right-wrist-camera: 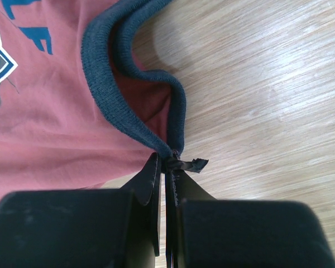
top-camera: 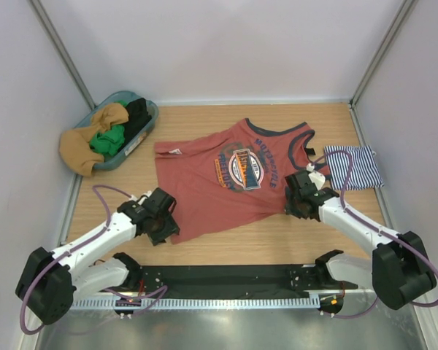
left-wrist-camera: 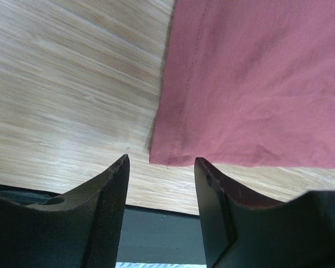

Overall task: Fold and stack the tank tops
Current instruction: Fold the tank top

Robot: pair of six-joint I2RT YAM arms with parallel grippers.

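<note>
The rust-red tank top [top-camera: 226, 175] lies spread face up mid-table, its round chest graphic showing. My right gripper [right-wrist-camera: 167, 162] is shut on the navy trim [right-wrist-camera: 109, 95] at the bottom of the armhole, on the top's right side [top-camera: 292, 208]. My left gripper [left-wrist-camera: 162, 164] stands open at the top's near left corner [top-camera: 164, 227]. The hem corner [left-wrist-camera: 167, 156] lies just beyond its fingertips, with nothing between them. The navy-and-white striped tank top [top-camera: 356, 166] lies folded at the right.
A blue basket [top-camera: 147, 127] at the back left holds tan, green and black clothes, with tan cloth hanging over its near side. Pale walls close in the table on three sides. A black strip [top-camera: 226, 275] runs along the near edge between the arm bases.
</note>
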